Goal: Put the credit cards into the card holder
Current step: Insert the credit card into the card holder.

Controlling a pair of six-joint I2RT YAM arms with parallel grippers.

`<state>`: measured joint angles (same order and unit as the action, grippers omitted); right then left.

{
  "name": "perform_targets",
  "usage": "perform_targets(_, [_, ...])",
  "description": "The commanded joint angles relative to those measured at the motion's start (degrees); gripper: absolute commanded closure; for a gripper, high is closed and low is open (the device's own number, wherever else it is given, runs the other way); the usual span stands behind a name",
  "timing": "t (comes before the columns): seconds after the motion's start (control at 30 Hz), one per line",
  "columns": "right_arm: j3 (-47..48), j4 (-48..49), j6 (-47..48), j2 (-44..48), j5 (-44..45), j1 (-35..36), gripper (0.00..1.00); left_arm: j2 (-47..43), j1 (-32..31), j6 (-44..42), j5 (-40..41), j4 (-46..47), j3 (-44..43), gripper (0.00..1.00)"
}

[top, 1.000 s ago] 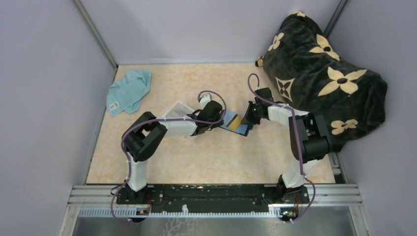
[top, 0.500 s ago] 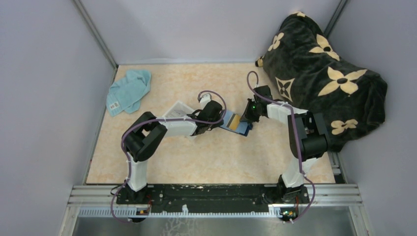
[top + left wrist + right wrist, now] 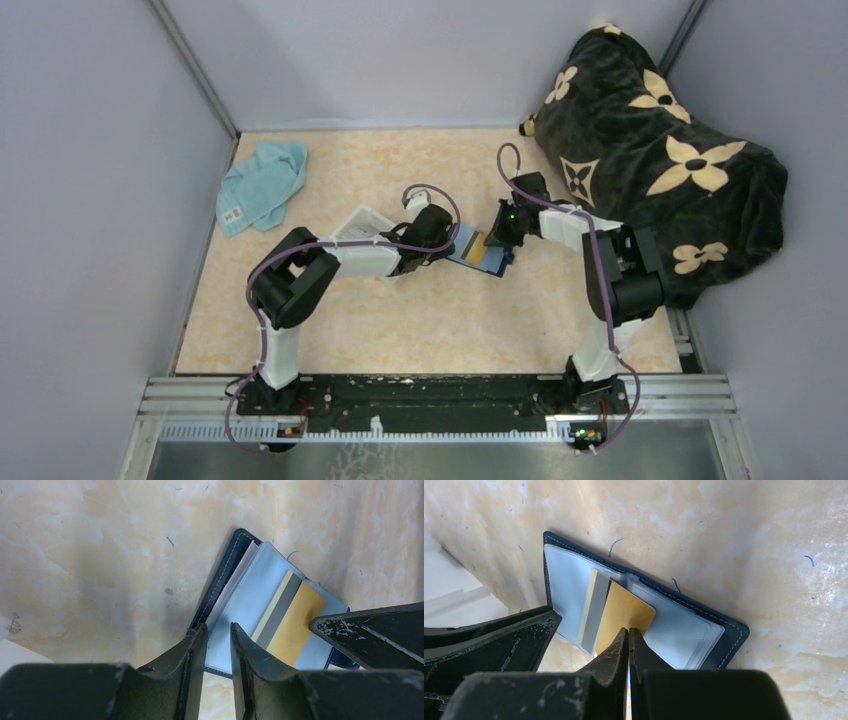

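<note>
The navy card holder (image 3: 492,262) lies open on the table, its clear sleeves facing up (image 3: 240,595) (image 3: 684,630). An orange-yellow credit card (image 3: 624,611) with a grey stripe sits partly inside a sleeve; it also shows in the left wrist view (image 3: 295,627). My right gripper (image 3: 499,236) (image 3: 629,630) is shut on that card's outer edge. My left gripper (image 3: 447,243) (image 3: 218,626) stands at the holder's left edge, its tips on the sleeve, jaws partly open. The right finger (image 3: 370,630) shows in the left wrist view. Other cards are out of view.
A clear plastic tray (image 3: 360,222) lies just behind my left arm. A teal cloth (image 3: 262,185) lies at the back left. A black flowered blanket (image 3: 650,160) fills the back right corner, close to my right arm. Walls close in on three sides.
My right gripper has shifted slightly left and back toward the card holder with the card. My left arm has not moved.
</note>
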<state>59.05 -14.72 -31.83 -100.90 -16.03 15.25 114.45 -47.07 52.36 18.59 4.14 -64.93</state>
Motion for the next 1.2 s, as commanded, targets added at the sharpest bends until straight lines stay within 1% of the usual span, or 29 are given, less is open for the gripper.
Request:
perform_targets(0.0, [1.0, -0.4, 1.6, 4.3, 1.5, 0.5, 0.98, 11.4, 2.1, -4.2, 1.9, -22.1, 7.4, 0.66])
perform_targets(0.17, [-0.3, -0.8, 1.4, 5.6, 1.8, 0.5, 0.93, 11.2, 2.1, -4.2, 1.8, -21.9, 7.6, 0.66])
perform_targets(0.43, [-2.3, -0.1, 1.1, 5.6, 1.8, 0.4, 0.79, 11.1, 2.1, -4.2, 1.7, -21.8, 7.7, 0.65])
perform_targets(0.5, [-2.5, 0.2, 1.0, 5.3, 1.7, 0.4, 0.77, 11.1, 2.1, -4.4, 1.6, -21.7, 7.8, 0.65])
perform_targets(0.8, [-2.4, 1.8, 0.3, 3.5, 0.7, 0.6, 0.75, 11.6, 2.1, -4.3, 1.4, -21.3, 7.8, 0.65])
perform_targets(1.17, [-1.2, 3.1, -1.3, 1.1, 0.4, 2.8, 0.76, 11.5, 2.1, -4.8, 1.4, -21.3, 7.5, 0.65])
